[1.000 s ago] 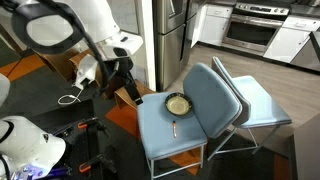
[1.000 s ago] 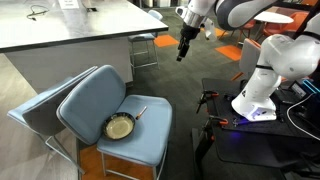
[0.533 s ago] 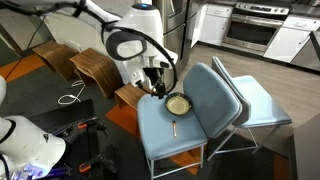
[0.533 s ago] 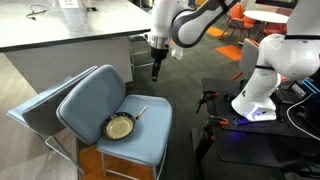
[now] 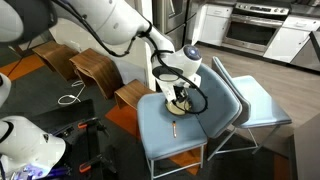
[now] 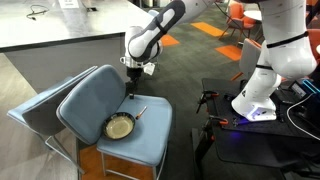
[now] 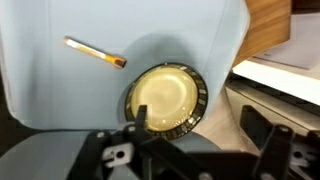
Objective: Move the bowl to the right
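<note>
bowl (image 7: 167, 97) frame centre on chair seat (image 7: 60, 95) | gripper (image 7: 195, 120) jaws spread wide, hovering above bowl | thin stick (image 7: 95, 52) upper left of wrist view

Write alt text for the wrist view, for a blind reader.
A small cream bowl with a dark rim sits on a pale blue chair seat, just beyond the open gripper at the bottom edge. A thin stick-like utensil lies apart from it, upper left.

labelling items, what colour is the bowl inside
Pale yellowish cream inside the bowl, dark rim; clearest in the wrist view.
</note>
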{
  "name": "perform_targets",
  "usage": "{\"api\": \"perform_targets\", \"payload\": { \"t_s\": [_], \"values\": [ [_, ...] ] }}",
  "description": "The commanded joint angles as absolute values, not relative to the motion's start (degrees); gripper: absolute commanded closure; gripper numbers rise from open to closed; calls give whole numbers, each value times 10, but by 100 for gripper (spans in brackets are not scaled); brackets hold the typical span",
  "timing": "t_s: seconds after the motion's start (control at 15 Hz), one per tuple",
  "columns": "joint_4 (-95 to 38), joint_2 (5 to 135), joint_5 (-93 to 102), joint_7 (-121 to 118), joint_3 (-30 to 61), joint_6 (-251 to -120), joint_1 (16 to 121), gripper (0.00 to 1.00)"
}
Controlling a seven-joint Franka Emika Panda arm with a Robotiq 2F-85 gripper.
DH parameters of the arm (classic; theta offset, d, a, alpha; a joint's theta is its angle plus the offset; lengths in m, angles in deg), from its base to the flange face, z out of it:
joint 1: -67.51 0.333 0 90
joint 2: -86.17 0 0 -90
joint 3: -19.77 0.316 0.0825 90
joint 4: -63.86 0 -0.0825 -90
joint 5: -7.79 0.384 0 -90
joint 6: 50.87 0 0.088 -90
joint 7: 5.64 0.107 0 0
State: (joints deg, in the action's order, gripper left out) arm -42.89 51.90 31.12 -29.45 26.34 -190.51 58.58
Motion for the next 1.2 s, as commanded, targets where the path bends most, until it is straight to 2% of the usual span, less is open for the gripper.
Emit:
{"api": "perform_targets", "payload": {
  "t_s": [0.0, 0.13, 0.2, 0.73, 1.13],
  "values": [
    [-331, 430, 292, -308, 274, -1855, 566, 0],
    [-308, 400, 277, -308, 275, -1854, 563, 0],
    [-339, 416, 281, -297, 275, -1887, 563, 0],
    [-311, 396, 274, -297, 276, -1875, 563, 0],
    [-222, 292, 291, -317, 306, -1846, 530, 0]
  ]
}}
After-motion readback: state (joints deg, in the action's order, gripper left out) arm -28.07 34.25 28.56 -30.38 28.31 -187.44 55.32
